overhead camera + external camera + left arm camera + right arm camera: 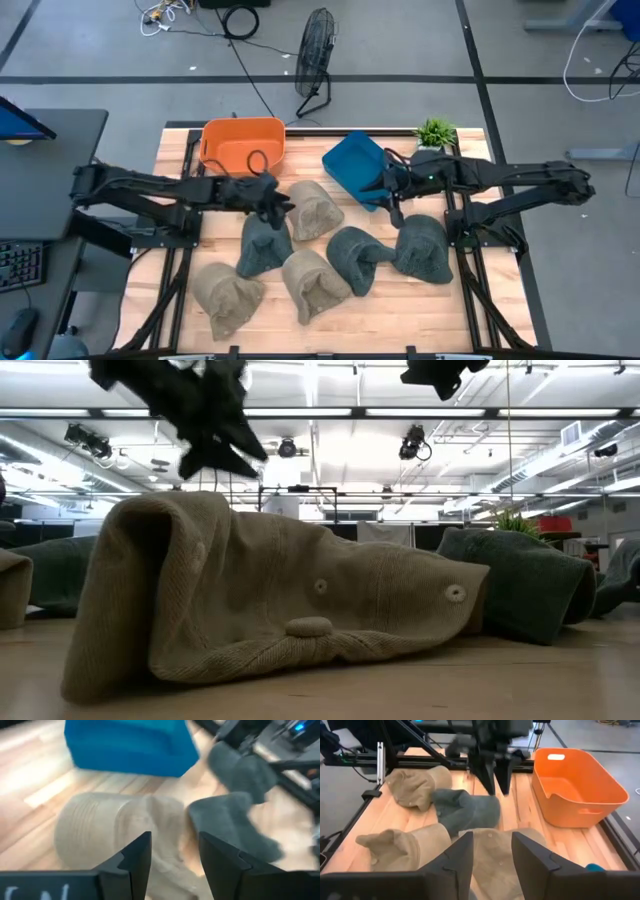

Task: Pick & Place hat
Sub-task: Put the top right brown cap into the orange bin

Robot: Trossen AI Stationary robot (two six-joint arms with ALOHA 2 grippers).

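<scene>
Several knit hats lie on the wooden table: a tan hat [313, 208] at the middle, a grey-green hat [265, 245], two more tan hats [315, 283] [228, 295] and two dark grey hats [355, 258] [425, 248]. My left gripper [278, 203] is open and empty, hovering over the left edge of the middle tan hat [100, 830]. My right gripper [390, 200] is open and empty, above the near part of the blue bin. It looks across the same tan hat [490, 845] at my left gripper [492, 770].
An orange bin [243, 145] stands at the far left of the table and a blue bin [358, 168] at the far middle. A small green plant [435, 132] stands at the far right. In the low view a tan hat [280, 600] fills the foreground.
</scene>
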